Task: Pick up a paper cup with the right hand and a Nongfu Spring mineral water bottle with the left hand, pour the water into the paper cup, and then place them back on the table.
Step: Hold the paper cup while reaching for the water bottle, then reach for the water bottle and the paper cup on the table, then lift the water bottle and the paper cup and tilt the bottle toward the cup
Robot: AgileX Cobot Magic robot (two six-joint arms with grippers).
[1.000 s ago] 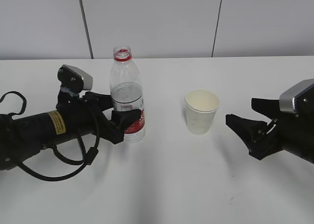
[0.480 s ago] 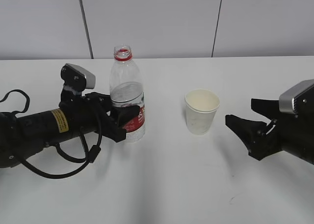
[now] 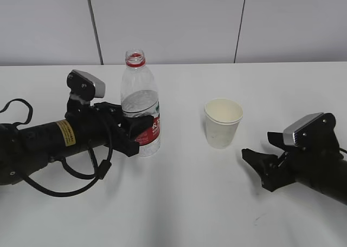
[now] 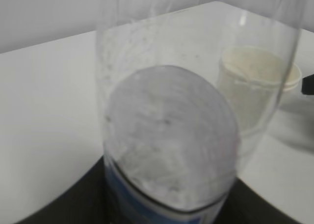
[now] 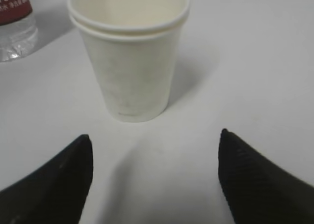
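The Nongfu Spring mineral water bottle point(image 3: 139, 79) stands uncapped on the table point(image 3: 179, 203), left of centre, with water point(image 3: 139, 105) about halfway up. My left gripper point(image 3: 135, 129) is closed round its lower labelled half, with a finger on each side. The bottle fills the left wrist view point(image 4: 167, 135). The paper cup point(image 3: 223, 122) stands upright and looks empty, to the right of the bottle. My right gripper point(image 3: 256, 144) is open and empty, low over the table, a short way right of the cup. In the right wrist view the cup point(image 5: 128, 62) stands ahead of the open gripper point(image 5: 154, 135).
A grey panelled wall runs behind the table's far edge. The left arm's cable point(image 3: 81, 176) hangs in loops above the table at the left. The bottle's base point(image 5: 14, 22) shows at the top left of the right wrist view.
My right gripper has moved left and down towards the cup, still open. My left gripper has edged further in round the bottle, which has turned slightly.
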